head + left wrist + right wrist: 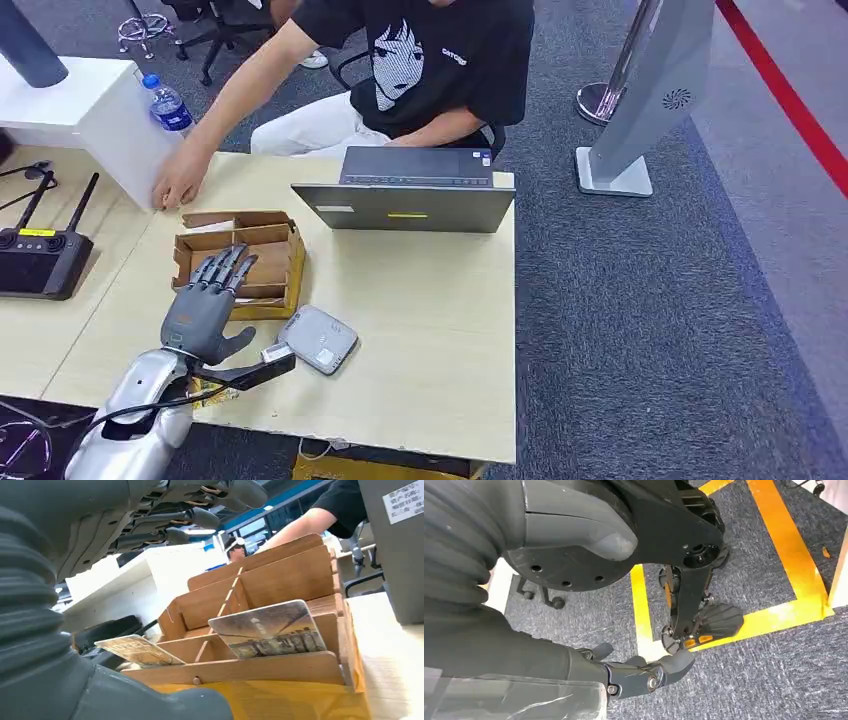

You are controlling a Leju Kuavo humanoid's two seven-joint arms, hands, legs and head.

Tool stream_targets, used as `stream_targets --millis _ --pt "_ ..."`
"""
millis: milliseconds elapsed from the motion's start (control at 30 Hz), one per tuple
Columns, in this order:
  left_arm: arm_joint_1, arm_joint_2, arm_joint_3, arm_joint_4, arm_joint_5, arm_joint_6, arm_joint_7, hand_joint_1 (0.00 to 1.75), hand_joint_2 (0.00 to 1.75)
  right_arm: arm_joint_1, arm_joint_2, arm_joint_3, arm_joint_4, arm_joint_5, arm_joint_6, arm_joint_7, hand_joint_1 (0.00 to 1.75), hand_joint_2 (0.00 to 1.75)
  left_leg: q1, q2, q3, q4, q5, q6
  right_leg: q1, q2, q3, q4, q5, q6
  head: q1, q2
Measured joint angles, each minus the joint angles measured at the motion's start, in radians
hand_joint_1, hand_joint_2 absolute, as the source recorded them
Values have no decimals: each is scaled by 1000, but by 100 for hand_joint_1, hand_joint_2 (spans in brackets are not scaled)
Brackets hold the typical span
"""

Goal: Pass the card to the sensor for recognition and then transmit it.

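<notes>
Wooden holder point(280, 580) keeps two cards point(267, 628), left hand point(205, 300) spread above.

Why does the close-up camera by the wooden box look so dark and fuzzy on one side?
In the left wrist view the left hand sits very close, out of focus and shadowed; the cards in the wooden box look sharper. The head view is evenly lit and clear.
</notes>
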Motion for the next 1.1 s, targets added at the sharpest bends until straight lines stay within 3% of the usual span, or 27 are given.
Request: stream_targets --millis 900,967,1000,1100 --pt "-26 -23 -15 63 -5 -9 15 0 175 -3 5 -28 0 45 3 0 0 175 0 0 0 0 0 0 0 0 0 0 0 0 0 0" --pt "-28 -24 -15 67 -5 -9 15 164 175 -3 5 -30 0 45 3 0 0 175 0 0 0 0 0 0 0 0 0 0 0 0 0 0" --pt "-29 -24 -15 69 -5 -9 15 175 175 -4 5 -32 0 45 3 0 0 175 0 0 0 0 0 0 0 0 0 0 0 0 0 0" --pt "-30 -24 -15 72 -5 -9 15 175 175 -5 5 -34 0 45 3 0 0 175 0 0 0 0 0 0 0 0 0 0 0 0 0 0"
